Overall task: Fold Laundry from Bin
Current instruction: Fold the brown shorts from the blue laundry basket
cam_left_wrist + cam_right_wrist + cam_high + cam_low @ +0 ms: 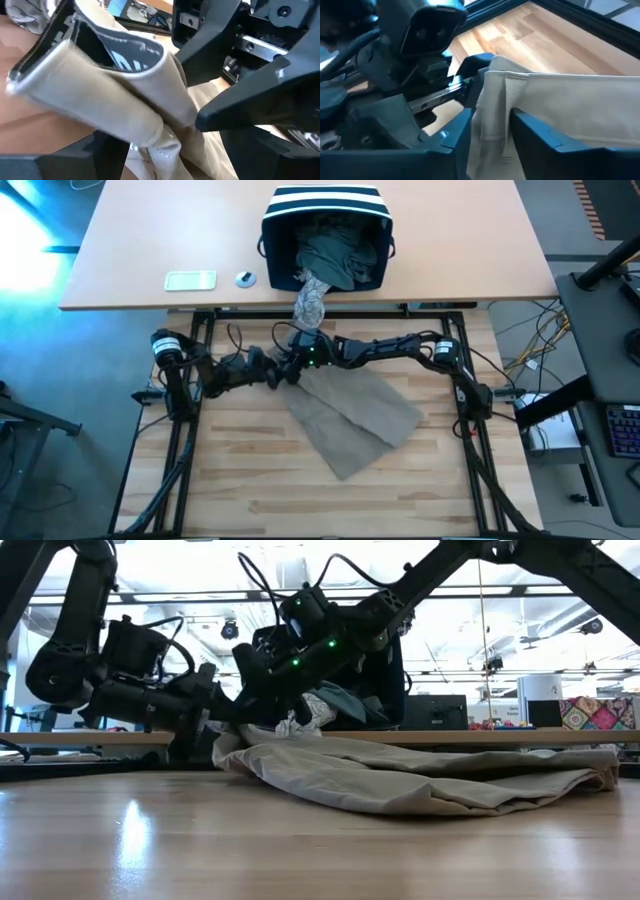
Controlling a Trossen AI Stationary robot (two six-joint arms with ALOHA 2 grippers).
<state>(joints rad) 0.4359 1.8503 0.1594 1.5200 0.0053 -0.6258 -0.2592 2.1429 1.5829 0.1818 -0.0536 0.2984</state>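
Garment in hand: I see tan trousers lying mostly flat on the wooden tabletop, waistband end raised toward the far edge, legs running out toward the near right.
Bin: the striped bin sits tipped on the far desk, mouth toward me, dark green clothes inside and a grey patterned piece spilling out over the desk edge.
Left gripper: fingers spread wide beside the waistband; I see cloth between them in the left wrist view but no closing on it.
Right gripper: fingers part-way apart with the waistband hem lying between them; I cannot tell whether they grip it or are letting go.
Handling: I judge the cloth light, limp and prone to bunching; it sags wherever unsupported.
Hold points: I judge the stitched waistband corners best, being thicker and stiffer than the legs.
Risk: a single-layer pinch may slip or drag a fold.
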